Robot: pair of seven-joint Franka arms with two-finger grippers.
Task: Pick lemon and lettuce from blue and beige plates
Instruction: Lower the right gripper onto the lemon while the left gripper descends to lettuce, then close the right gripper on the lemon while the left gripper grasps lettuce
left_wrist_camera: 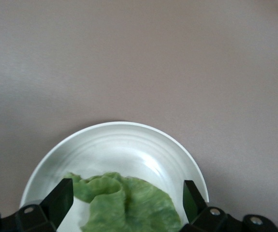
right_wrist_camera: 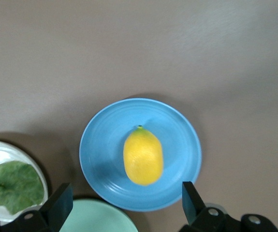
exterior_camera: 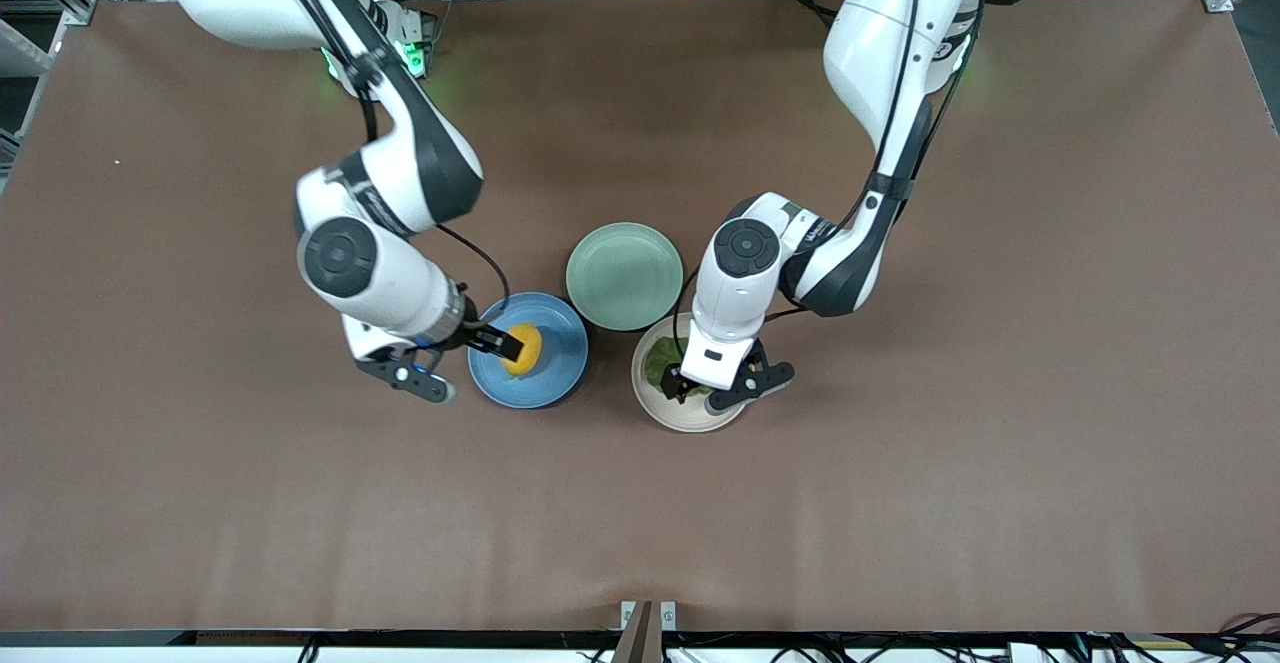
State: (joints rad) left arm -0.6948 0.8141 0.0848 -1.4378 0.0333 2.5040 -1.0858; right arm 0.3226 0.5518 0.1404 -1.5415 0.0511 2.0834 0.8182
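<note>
- Brown matting covers the table [exterior_camera: 1000, 343] from edge to edge, and we see three plates grouped near its middle.
- We find the lemon [exterior_camera: 524, 348] lying on the blue plate [exterior_camera: 560, 373], a little off centre (its green stem tip shows in the right wrist view [right_wrist_camera: 143, 156]).
- We find the lettuce [exterior_camera: 660, 363] on the beige plate [exterior_camera: 680, 418], a wrinkled leaf lying toward the rim that faces the blue plate [right_wrist_camera: 177, 145]; in the left wrist view the lettuce [left_wrist_camera: 129, 203] spreads between the finger pads over the beige plate [left_wrist_camera: 129, 145].
- Between the two, and farther from the front camera, sits the mint-green plate [exterior_camera: 624, 275], with nothing on it; all three rims lie just beside one another without touching.
- Around the plates the matting is bare, well out to the table's edges on every side.
- Our right gripper [exterior_camera: 500, 345] hangs over the blue plate beside the lemon, fingers spread wide and holding nothing.
- Our left gripper [exterior_camera: 690, 388] hangs low over the beige plate, its fingers [left_wrist_camera: 59, 200] parted wide to either side of the lettuce, not closed on it.
</note>
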